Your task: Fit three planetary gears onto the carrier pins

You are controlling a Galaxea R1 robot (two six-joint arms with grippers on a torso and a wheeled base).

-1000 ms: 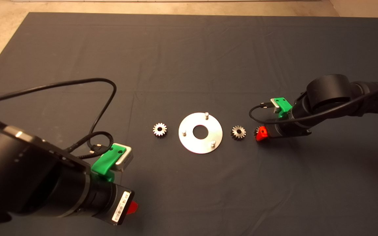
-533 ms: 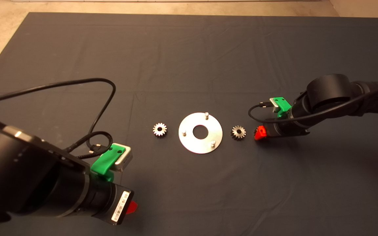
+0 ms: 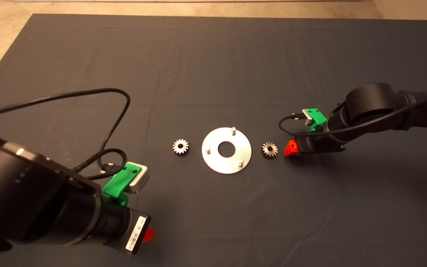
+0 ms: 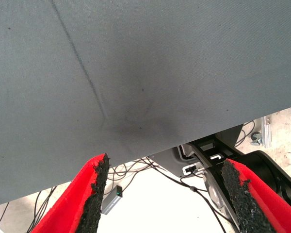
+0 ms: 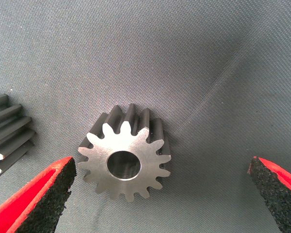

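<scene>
Pins on the disc stand bare, no gear fitted; right gripper, fingers spread wide, straddles one gear lying flat on the mat, left gripper open, idle.

The right hand has edged closer to the gear beside the disc.

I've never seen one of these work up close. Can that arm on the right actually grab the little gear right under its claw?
Probably yes. The right gripper hangs open over a gear lying flat on the mat, with nothing between its fingers and the teeth.
</scene>
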